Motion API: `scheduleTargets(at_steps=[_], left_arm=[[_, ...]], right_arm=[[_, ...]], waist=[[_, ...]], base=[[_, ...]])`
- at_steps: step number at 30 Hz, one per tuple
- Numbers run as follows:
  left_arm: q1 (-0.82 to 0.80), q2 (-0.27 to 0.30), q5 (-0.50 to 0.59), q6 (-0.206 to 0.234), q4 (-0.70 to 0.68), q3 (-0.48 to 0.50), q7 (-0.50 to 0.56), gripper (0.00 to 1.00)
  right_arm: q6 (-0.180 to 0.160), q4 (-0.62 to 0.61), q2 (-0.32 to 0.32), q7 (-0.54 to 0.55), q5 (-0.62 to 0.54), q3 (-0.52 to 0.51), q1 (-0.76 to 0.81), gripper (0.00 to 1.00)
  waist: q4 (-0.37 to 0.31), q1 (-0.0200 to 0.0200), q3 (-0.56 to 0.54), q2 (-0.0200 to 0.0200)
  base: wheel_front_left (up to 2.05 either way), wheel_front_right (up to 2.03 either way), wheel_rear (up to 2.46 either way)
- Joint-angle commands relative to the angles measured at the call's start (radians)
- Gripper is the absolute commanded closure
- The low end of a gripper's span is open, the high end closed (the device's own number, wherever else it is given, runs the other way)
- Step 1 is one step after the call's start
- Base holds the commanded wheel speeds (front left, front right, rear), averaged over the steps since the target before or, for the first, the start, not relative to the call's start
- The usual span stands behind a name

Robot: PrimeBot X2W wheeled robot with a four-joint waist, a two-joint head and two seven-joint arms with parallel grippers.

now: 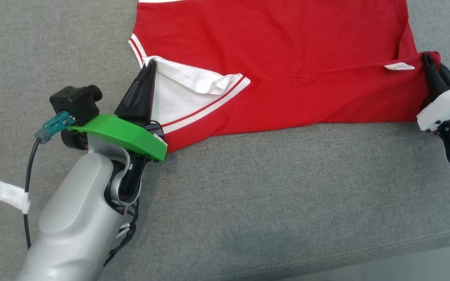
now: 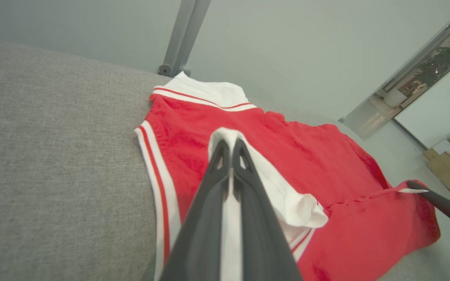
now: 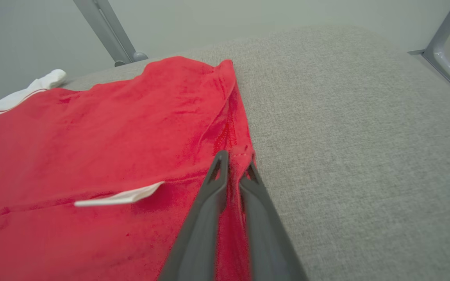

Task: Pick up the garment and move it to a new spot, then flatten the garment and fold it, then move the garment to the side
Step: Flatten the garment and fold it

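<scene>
Firstly, red fabric garment (image 1: pixel 287 58) with white striped trim lay spread on grey woven cushion (image 1: pixel 268 195) — small white label (image 1: pixel 399 66), writing unreadable; left gripper (image 1: pixel 152 64) clamped its white sleeve edge, right gripper (image 1: pixel 427 57) its red corner.

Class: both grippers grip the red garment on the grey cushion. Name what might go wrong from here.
1. The left gripper pinches only a thin white edge of the garment at its fingertips; a pull may slip it free.
2. The right gripper holds a small bunched red corner, so tension may be uneven and skew the fold.
3. The white flap lies turned over and creased; it may get trapped as a wrinkle.
</scene>
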Motion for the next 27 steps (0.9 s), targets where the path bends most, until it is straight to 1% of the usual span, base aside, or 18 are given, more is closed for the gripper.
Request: scheduleTargets(at_steps=[1,2,3,4,8,14,17,19,25,27], left_arm=[[-0.023,-0.002,0.014,-0.007,0.015,-0.005,-0.011,1.00],[-0.034,-0.007,0.025,-0.011,0.036,-0.010,-0.018,0.76],[-0.042,-0.012,0.030,-0.015,0.058,-0.013,-0.020,0.55],[-0.049,-0.019,0.028,-0.022,0.077,-0.011,-0.028,0.00],[-0.052,-0.032,0.036,-0.037,0.136,0.001,-0.055,0.00],[0.030,-0.036,0.000,-0.006,0.126,0.030,-0.059,0.00],[0.094,-0.035,-0.027,0.021,0.104,0.031,-0.035,0.00],[0.137,-0.030,-0.038,0.050,0.091,0.026,-0.008,0.00],[0.232,-0.021,-0.064,0.134,0.038,0.017,0.072,0.00],[0.248,-0.019,-0.076,0.154,0.031,0.011,0.103,0.00]], right_arm=[[-0.001,0.009,-0.002,-0.016,-0.004,0.004,-0.013,0.00],[-0.001,0.018,0.000,-0.027,0.002,0.011,-0.020,0.00],[-0.001,0.026,0.004,-0.037,0.008,0.018,-0.023,0.00],[-0.001,0.033,0.003,-0.046,0.011,0.026,-0.024,0.00],[-0.001,0.022,-0.032,-0.089,0.030,0.062,0.016,0.00],[-0.001,-0.031,-0.080,-0.120,0.047,0.041,0.118,0.00],[-0.001,-0.061,-0.083,-0.125,0.036,0.023,0.184,0.00],[-0.001,-0.084,-0.077,-0.124,0.033,0.008,0.226,0.00],[-0.001,-0.141,-0.043,-0.125,0.012,-0.046,0.323,0.00],[-0.001,-0.154,-0.029,-0.125,0.019,-0.060,0.343,0.00]], waist=[[0.002,0.0000,0.020,0.0000],[0.002,0.0000,0.021,0.0000],[0.001,0.0000,0.021,0.0000],[0.000,0.0000,0.019,0.0000],[-0.008,0.0000,-0.015,0.0000],[-0.021,0.0000,-0.075,0.0000],[-0.027,0.0000,-0.104,0.0000],[-0.031,0.0000,-0.121,0.0000],[-0.038,0.0000,-0.144,0.0000],[-0.038,0.0000,-0.146,0.0000]], base=[[0.00,0.00,0.00],[0.00,0.00,0.00],[0.00,0.00,0.00],[0.00,0.00,0.00],[0.00,0.00,0.00],[0.00,0.00,0.00],[0.00,0.00,0.00],[0.00,0.00,0.00],[0.00,0.00,0.00],[0.00,0.00,0.00]])
